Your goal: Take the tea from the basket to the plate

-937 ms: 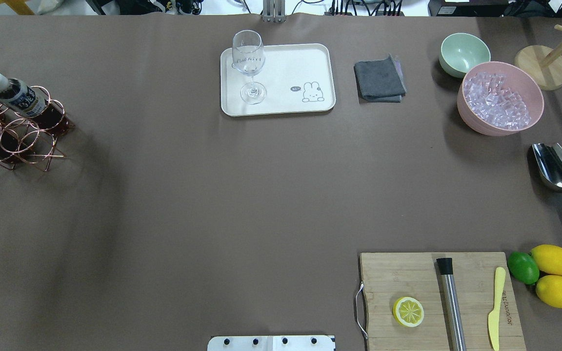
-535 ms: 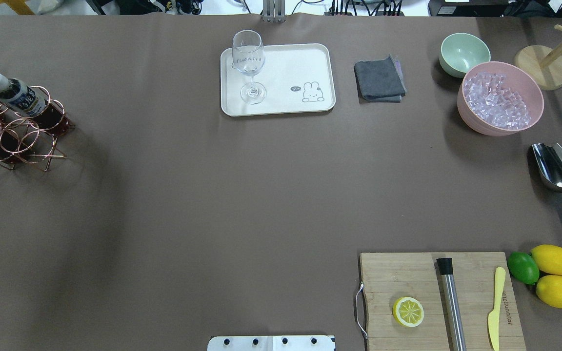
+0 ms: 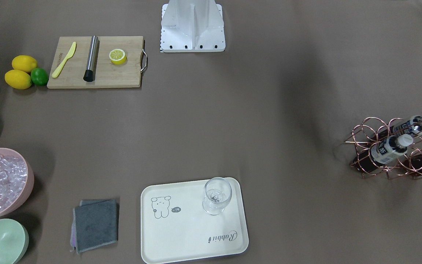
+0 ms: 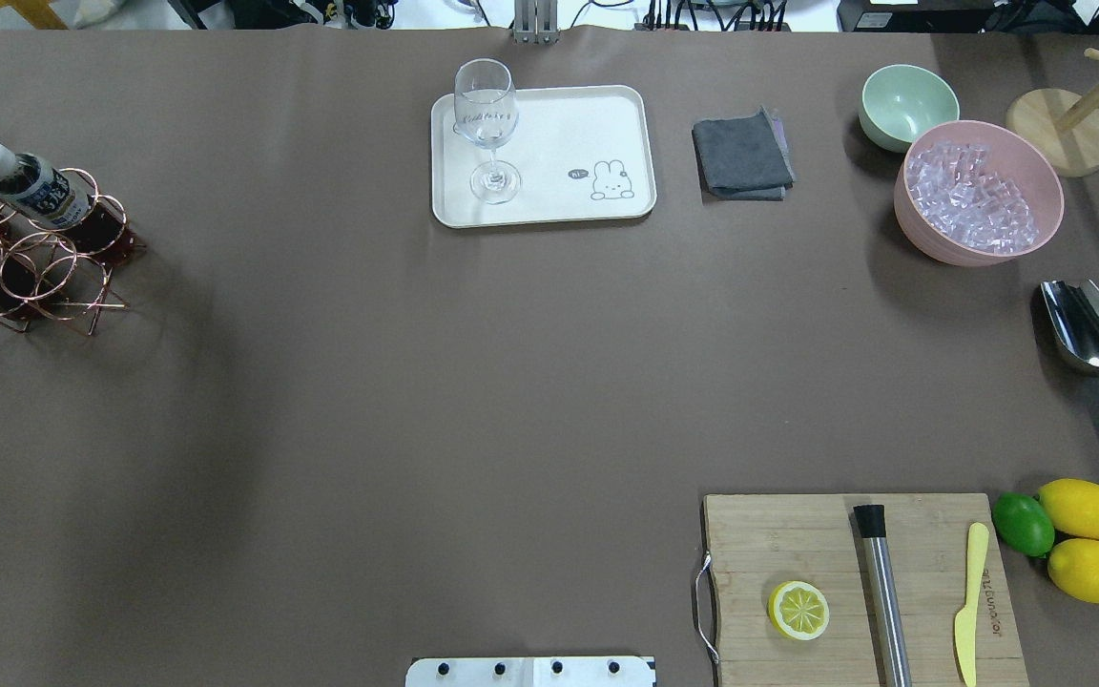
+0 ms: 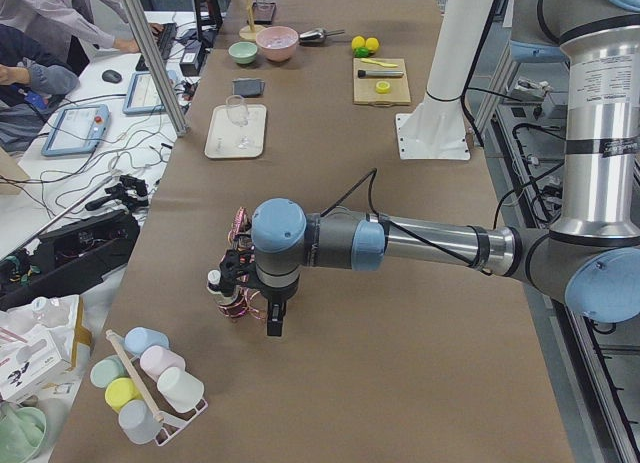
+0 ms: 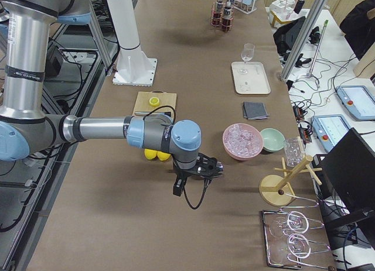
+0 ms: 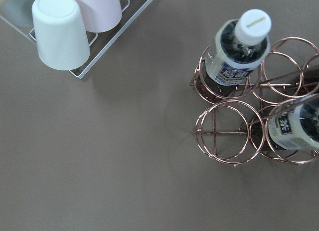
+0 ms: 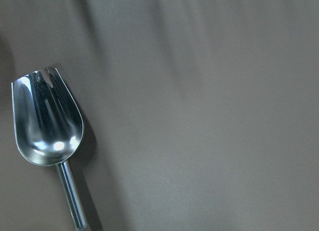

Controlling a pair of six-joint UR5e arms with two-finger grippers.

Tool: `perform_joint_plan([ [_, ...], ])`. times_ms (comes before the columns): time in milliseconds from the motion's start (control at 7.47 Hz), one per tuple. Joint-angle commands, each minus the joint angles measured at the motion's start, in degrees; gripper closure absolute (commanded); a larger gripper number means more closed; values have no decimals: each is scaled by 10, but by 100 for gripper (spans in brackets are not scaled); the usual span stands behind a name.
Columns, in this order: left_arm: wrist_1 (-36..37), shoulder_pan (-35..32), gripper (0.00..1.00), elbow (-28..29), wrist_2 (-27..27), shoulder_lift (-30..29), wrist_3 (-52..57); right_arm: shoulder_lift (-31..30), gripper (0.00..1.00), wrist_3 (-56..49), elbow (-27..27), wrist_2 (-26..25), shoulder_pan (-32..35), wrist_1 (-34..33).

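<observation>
Three tea bottles lie in the basket at the table's far left. One of them has its white cap pointing up and outward. The left wrist view looks down on the basket with one tea bottle and a second tea bottle. My left gripper hovers over the basket and shows only in the exterior left view, so I cannot tell if it is open. The plate stands at the far middle. My right gripper hangs over the table's right end; I cannot tell its state.
A stemmed glass stands on the plate's left part. A metal scoop lies below the right wrist. A pink bowl of ice, a green bowl, a grey cloth and a cutting board are on the right. A cup rack stands beside the basket.
</observation>
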Motion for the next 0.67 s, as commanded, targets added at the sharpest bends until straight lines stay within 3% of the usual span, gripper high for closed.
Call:
perform_joint_plan([
  [0,54,6,2,-36,12,-18,179,0,0,0,3,0,0,1],
  [535,50,53,2,-41,11,-61,416,-1,0,1,16,0,0,-2],
])
